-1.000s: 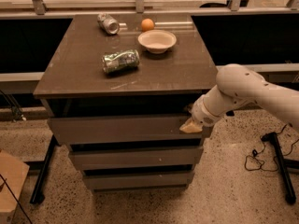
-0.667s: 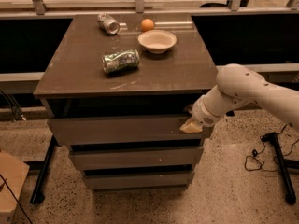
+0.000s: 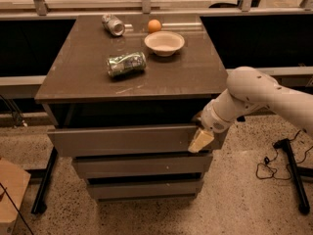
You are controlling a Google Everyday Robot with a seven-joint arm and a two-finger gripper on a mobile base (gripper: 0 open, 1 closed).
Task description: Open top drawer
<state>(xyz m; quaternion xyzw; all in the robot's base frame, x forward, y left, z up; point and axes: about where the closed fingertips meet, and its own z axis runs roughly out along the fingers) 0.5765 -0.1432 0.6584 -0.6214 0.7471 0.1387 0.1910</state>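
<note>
Top drawer [image 3: 122, 140] sits partway out under the surface [image 3: 195, 77], with the claw [image 3: 201, 138] on the right end of its front panel.
Can't tell if the claw is clamped or loose. Up top: crushed green can [image 3: 126, 64], silver can [image 3: 113, 24], bowl [image 3: 164, 43], orange [image 3: 154, 26].

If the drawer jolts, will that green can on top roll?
Probably not far: the green can lies on its side but looks dented. Likely light, so it may slide. The gripper sits at the right end of the top drawer.
</note>
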